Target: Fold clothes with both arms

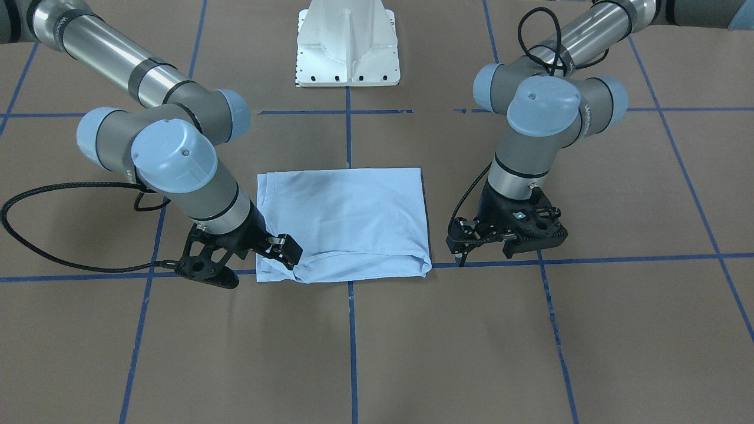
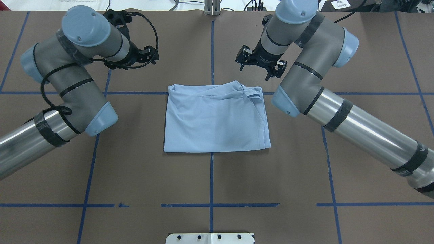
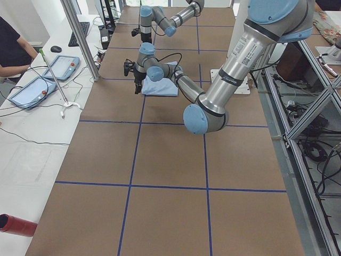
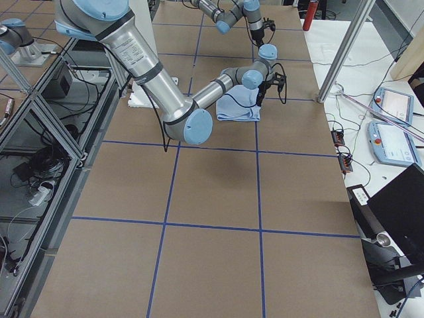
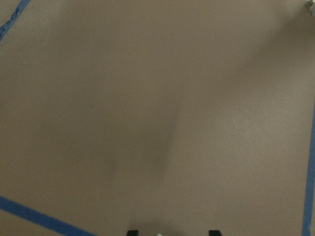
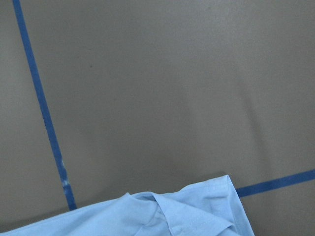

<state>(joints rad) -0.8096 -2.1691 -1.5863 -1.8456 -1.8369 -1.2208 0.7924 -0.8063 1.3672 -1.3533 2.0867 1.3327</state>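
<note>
One light blue T-shirt (image 2: 217,122) lies folded into a rectangle at the middle of the brown table (image 2: 210,183). Its long axis runs from the robot's left to its right, and the corner farthest from the robot on the right is rumpled. The right gripper (image 2: 259,64) hangs just over that corner with fingers spread, pinching nothing, while the left gripper (image 2: 149,55), fingers also apart, hovers over bare table beyond the shirt's left side.

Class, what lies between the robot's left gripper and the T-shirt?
Only bare table: the left gripper and the T-shirt stand apart with nothing between them, as the overhead view shows.
</note>
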